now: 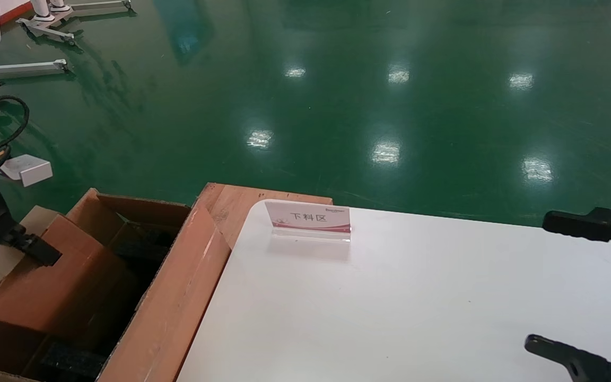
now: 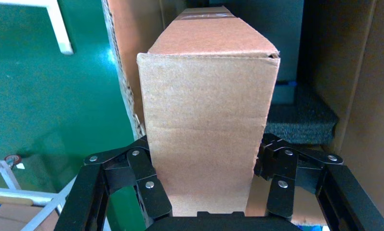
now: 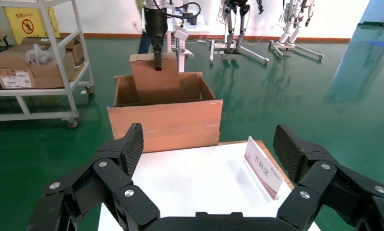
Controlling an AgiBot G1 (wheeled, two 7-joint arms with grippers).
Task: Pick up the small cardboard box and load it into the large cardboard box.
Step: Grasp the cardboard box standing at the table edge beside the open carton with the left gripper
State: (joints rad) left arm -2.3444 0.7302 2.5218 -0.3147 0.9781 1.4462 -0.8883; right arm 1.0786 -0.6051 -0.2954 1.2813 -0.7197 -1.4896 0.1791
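The small cardboard box [image 1: 45, 286] is an orange-brown carton that stands tilted, its lower end down inside the large cardboard box [image 1: 173, 297], left of the table. My left gripper [image 1: 40, 249] is shut on its upper end. In the left wrist view the small box [image 2: 206, 110] fills the gap between the fingers [image 2: 137, 168], with black foam [image 2: 300, 120] below. The right wrist view shows the left gripper [image 3: 157, 62] holding the small box [image 3: 156, 79] in the large box [image 3: 165, 125]. My right gripper [image 1: 539, 281] hangs open and empty over the table's right side.
A white table [image 1: 417, 307] bears a pink-and-white sign [image 1: 308, 217] near its far edge. The table's wood-coloured edge shows beside the large box. A shelf cart [image 3: 35, 62] with cartons stands beyond, on the green floor.
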